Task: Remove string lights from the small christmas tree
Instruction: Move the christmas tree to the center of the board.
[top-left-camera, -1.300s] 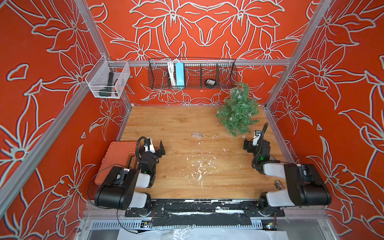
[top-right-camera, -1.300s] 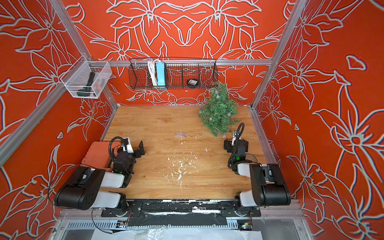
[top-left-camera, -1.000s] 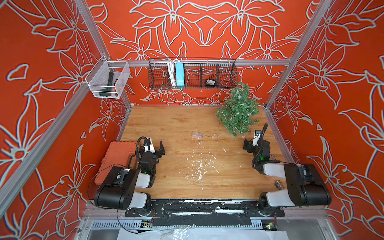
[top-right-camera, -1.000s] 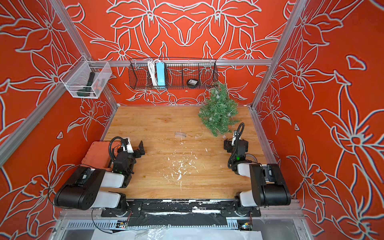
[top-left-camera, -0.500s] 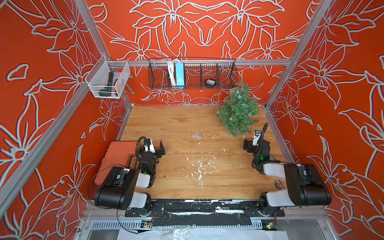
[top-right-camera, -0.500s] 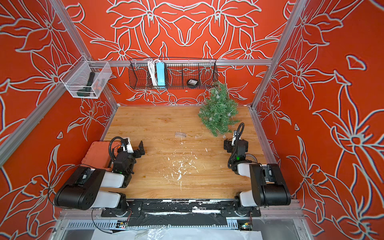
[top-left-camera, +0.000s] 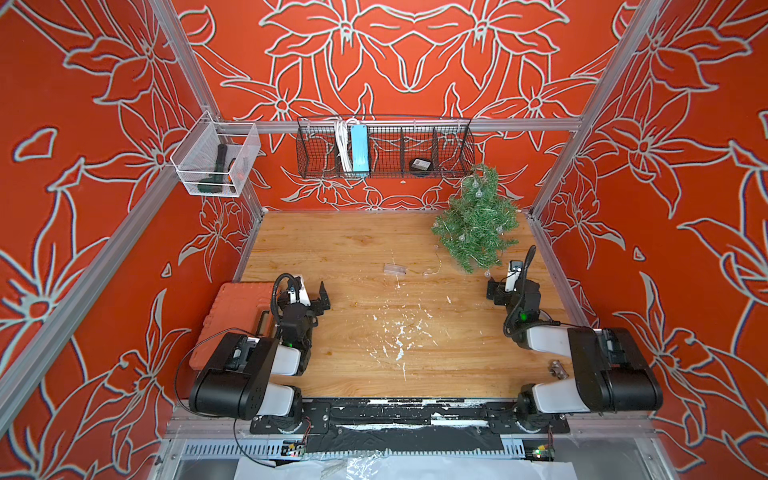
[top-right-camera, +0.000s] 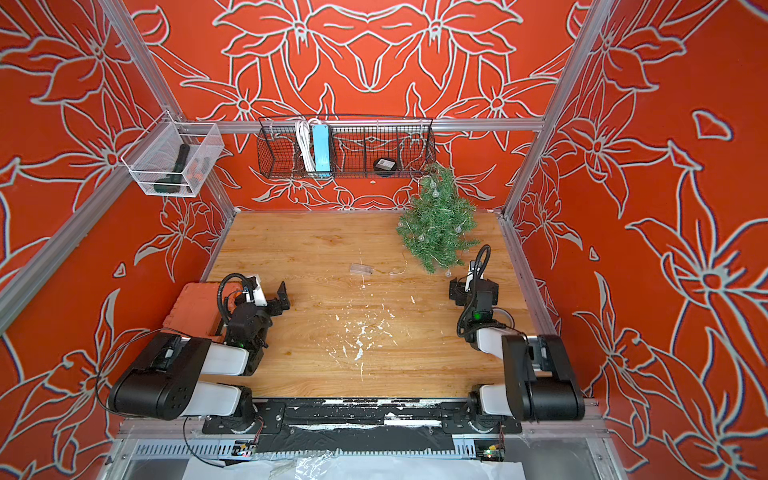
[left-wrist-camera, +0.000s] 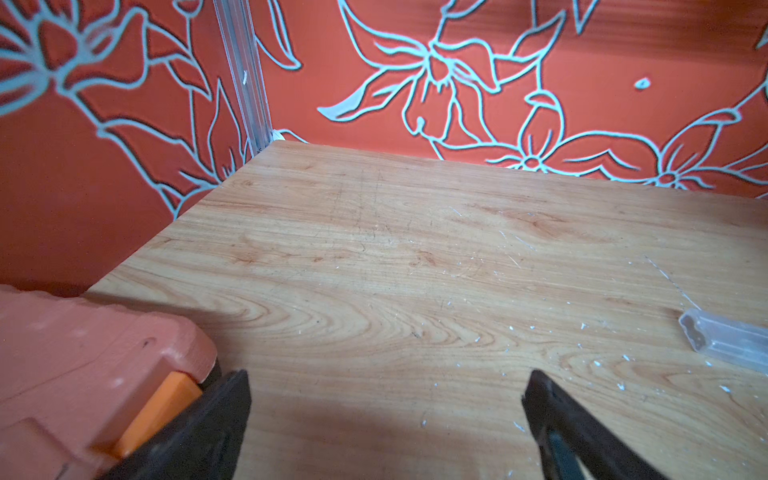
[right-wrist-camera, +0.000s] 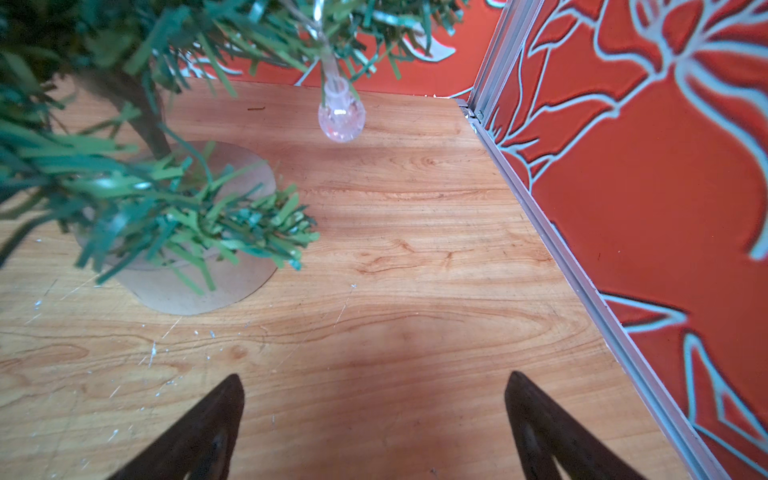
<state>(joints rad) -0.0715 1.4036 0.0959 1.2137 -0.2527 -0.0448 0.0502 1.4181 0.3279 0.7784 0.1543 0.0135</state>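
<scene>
Nothing had shifted over the last second: both arms sat parked, left pincer (left-wrist-camera: 388, 376) and right pincer (right-wrist-camera: 374, 376) spread wide, empty. The tree (top-left-camera: 478, 228) stood just ahead of the right pincer, lights (top-left-camera: 461, 237) wound through it; their box (top-left-camera: 395, 269) lay on the tabletop (top-left-camera: 332, 245), ahead-right of the left pincer. Removal looked unstarted.

Green small christmas tree (top-left-camera: 478, 224), clear string lights (top-left-camera: 461, 237)

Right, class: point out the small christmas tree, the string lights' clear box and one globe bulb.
small christmas tree (top-left-camera: 478, 226): in a top view, middle of its green branches
clear box (left-wrist-camera: 725, 341): left wrist view, its upper face
globe bulb (right-wrist-camera: 341, 118): right wrist view, its round body
</scene>
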